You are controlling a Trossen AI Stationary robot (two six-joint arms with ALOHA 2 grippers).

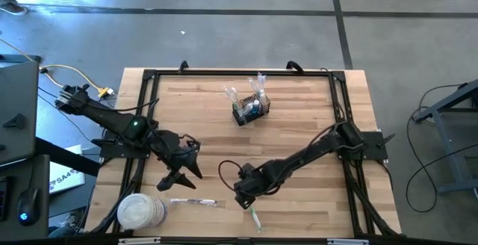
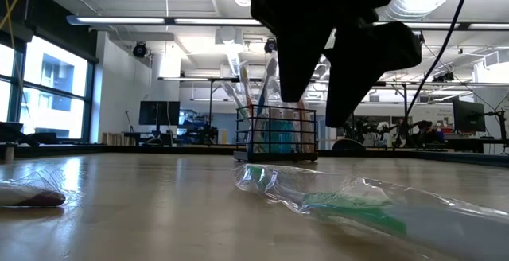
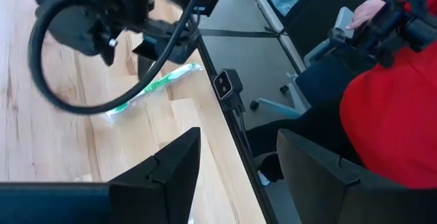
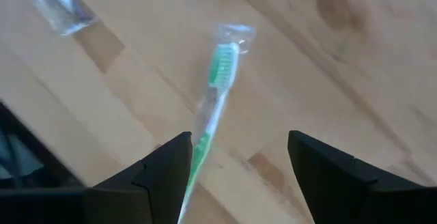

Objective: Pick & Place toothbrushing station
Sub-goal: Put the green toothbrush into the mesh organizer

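Butcher-block table [image 1: 300,188] inside a black frame carries everything, with an open lab room behind it. Near the far edge, about midway across, stands the basket [image 1: 250,110], upright, with several wrapped brushes [image 1: 258,88] already standing in it; in the low view their heads rise above its mesh wall. So part of the loading looks done.

Two wrapped brushes are left lying flat near the front edge. One, green [image 1: 255,216], lies just below the right gripper [image 1: 245,199], which hovers over it with jaws well apart and nothing between them; its own wrist view shows the green brush [image 4: 213,101] running down between the fingers, untouched. The other, pale [image 1: 193,202], lies just beside the white tub [image 1: 140,212].

Left gripper [image 1: 179,179] hangs above the table behind tub and pale brush, also open and empty.

By my reckoning the green brush is next: close, lift, carry to the basket. Then the pale one remains.
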